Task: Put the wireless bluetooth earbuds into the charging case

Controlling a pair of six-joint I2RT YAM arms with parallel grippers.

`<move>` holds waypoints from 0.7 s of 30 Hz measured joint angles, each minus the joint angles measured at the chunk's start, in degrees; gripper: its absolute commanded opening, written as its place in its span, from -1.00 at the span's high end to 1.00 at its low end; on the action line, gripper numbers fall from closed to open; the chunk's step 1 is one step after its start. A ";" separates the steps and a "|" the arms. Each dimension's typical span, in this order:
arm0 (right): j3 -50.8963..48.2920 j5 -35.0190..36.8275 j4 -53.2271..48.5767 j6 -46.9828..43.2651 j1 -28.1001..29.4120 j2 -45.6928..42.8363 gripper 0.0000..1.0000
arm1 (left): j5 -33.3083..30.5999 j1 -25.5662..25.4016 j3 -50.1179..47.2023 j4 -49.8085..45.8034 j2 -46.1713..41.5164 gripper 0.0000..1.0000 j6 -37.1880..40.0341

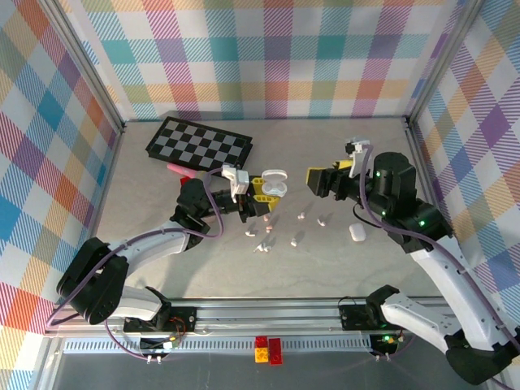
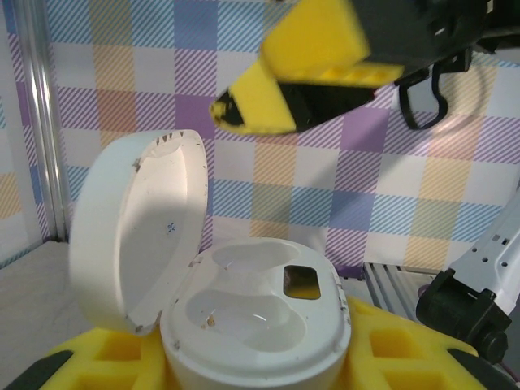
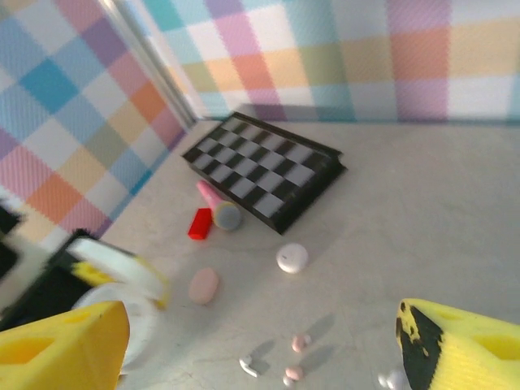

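Earbuds (image 1: 295, 240) lie loose on the table (image 1: 162, 203), untouched — left jaws grip the open case (image 1: 275, 182), right jaws gape empty.

walls (image 1: 268, 57): squares and stripes in pink, blue, yellow, purple and green
worktop (image 1: 146, 187): plain grey
game board (image 1: 199, 145): black and grey squares
charging case (image 2: 260, 325): white, with a dark hole that shows yellow
left tool (image 1: 260, 195) pads (image 2: 101, 357): yellow
right tool (image 1: 313, 180) fingers (image 3: 463, 345): yellow with black edges
earbuds (image 3: 299, 343): some white, some pale pink
round case (image 3: 292, 257): white
oval case (image 3: 203, 286): pale pink
tube (image 3: 210, 193): pink with a grey end
small block (image 3: 200, 223): red
bricks (image 1: 268, 351): red and yellow
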 measured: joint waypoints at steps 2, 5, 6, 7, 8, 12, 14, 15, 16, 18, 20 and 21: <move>-1.99 -0.13 -1.60 2.99 -2.34 0.72 -0.67 | -0.07 0.72 -0.94 0.04 -0.96 0.37 -0.31; -4.74 0.09 -4.17 7.26 -4.22 2.91 -0.66 | -0.09 1.62 -2.01 0.55 -2.03 0.37 -0.72; -5.70 0.04 -4.85 8.61 -4.31 4.04 -0.66 | -0.09 1.97 -2.36 1.11 -2.27 0.37 -0.94; -6.49 -0.11 -5.33 9.46 -4.31 5.09 -0.65 | -0.17 2.27 -2.67 1.42 -2.47 0.37 -1.09; -7.67 -0.55 -5.46 10.69 -4.31 6.56 -0.65 | -0.35 2.47 -2.97 1.66 -2.73 0.37 -1.33; -12.81 -3.43 -3.48 15.15 -4.31 11.65 -0.49 | -0.50 3.19 -4.42 2.69 -3.41 0.36 -2.16; -15.54 -5.55 -0.63 17.88 -4.31 14.25 -0.32 | -0.50 3.41 -4.68 2.69 -3.72 0.36 -2.27; -16.98 -6.73 1.27 19.50 -4.31 15.80 -0.22 | -0.50 3.48 -4.72 2.71 -3.91 0.36 -2.29; -18.08 -7.58 3.02 20.85 -4.33 17.03 -0.16 | -0.48 3.56 -4.72 2.73 -4.04 0.36 -2.29; -20.11 -9.35 6.62 23.37 -4.59 20.00 -0.04 | -0.48 3.56 -4.72 2.75 -4.26 0.36 -2.40; -21.73 -10.88 10.60 25.81 -4.92 23.28 0.02 | -0.48 3.56 -4.72 2.75 -4.46 0.36 -2.49; -22.21 -11.41 12.15 26.64 -5.11 24.57 0.03 | -0.46 3.56 -4.72 2.73 -4.57 0.36 -2.49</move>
